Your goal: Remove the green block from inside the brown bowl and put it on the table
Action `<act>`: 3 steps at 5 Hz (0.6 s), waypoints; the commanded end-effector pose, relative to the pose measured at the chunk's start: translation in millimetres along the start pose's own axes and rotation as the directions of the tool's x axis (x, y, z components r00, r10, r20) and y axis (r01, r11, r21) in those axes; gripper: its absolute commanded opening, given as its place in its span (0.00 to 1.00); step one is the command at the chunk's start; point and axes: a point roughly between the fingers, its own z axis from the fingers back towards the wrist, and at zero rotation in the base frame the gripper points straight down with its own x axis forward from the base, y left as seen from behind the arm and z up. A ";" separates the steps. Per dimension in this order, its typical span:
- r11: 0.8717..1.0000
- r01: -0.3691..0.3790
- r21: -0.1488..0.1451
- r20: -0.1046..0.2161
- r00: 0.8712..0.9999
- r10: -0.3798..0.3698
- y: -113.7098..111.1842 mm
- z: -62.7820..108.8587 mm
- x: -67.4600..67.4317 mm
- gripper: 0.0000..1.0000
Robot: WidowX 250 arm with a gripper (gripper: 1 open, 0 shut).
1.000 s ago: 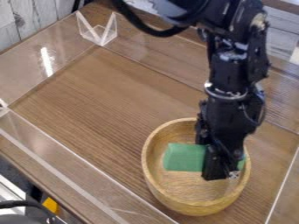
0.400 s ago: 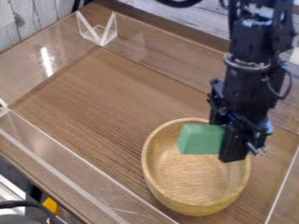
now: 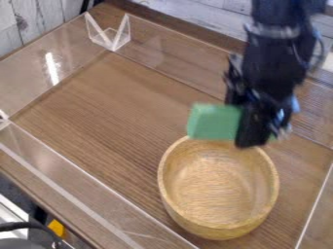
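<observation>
Clear walls (image 3: 107, 31): transparent plastic panels edge the table on the left and at the back; one folded corner piece stands at the upper left, and a glare streak shows on the left panel.
Table (image 3: 117, 107): brown surface with fine wood-grain stripes, running diagonally across the view; the middle and left parts are bare wood.
Brown bowl (image 3: 219, 187): round, light tan wood with a thick rim and a speckled inside, sitting on the table at the lower right; its inside shows only the wood.
Green block (image 3: 212, 122): bright green and matte, raised in the air above the bowl's far rim and clear of the bowl; it touches neither the bowl nor the table. Its outline is slightly blurred.
Gripper (image 3: 252, 124): black, pointing nearly straight down, clenched on the right side of the green block, which sticks out to the left of the fingers. The exact contact of the fingers is hard to make out because of the blur.
Arm (image 3: 279, 44): dark and bulky, rising from the gripper to the top right edge of the view.
</observation>
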 end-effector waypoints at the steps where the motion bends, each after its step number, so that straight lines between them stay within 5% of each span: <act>1: 0.998 -0.026 0.055 0.059 0.998 0.023 26.2 29.6 -4.6 0.00; 3: 0.996 -0.059 0.069 0.086 0.995 0.053 41.4 18.8 12.9 0.00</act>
